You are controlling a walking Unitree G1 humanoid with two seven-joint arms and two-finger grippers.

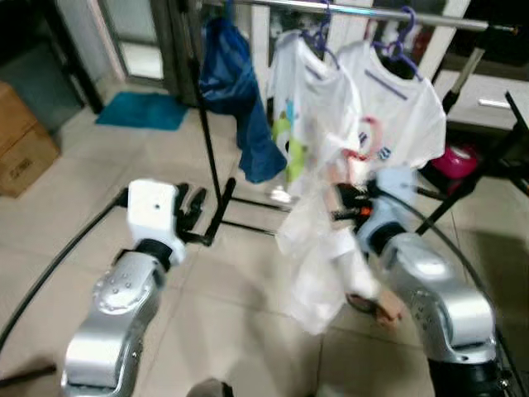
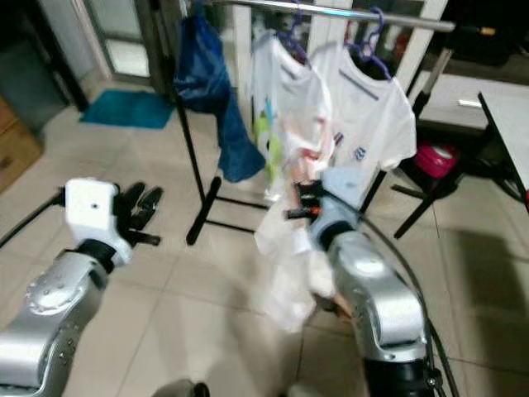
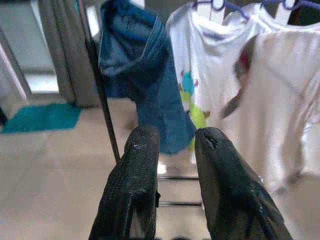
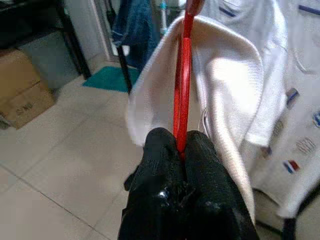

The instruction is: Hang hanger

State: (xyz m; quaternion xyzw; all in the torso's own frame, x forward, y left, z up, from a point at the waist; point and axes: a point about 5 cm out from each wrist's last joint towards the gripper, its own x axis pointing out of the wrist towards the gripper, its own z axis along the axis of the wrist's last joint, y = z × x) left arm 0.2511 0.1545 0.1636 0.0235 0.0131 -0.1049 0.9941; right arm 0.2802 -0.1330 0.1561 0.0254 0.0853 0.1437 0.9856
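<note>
My right gripper [image 1: 345, 201] is shut on a red hanger [image 4: 182, 95] that carries a white garment [image 1: 318, 248]. The garment hangs below and in front of the clothes rail [image 1: 364, 11], which runs across the top. Two white T-shirts [image 1: 397, 107] on purple hangers [image 1: 402, 40] and a blue garment [image 1: 235, 99] hang from that rail. The held hanger's hook [image 1: 369, 136] sits low, in front of the hung shirts. My left gripper [image 1: 192, 208] is raised at the left, open and holding nothing, fingers [image 3: 137, 185] pointing toward the rack.
The rack's black upright [image 1: 208, 141] and foot bars [image 1: 248, 227] stand on the tiled floor ahead. A cardboard box [image 1: 21, 141] is at the far left, a teal mat [image 1: 142, 110] behind. A pink object [image 1: 456, 159] and a dark table edge [image 1: 517, 116] are at the right.
</note>
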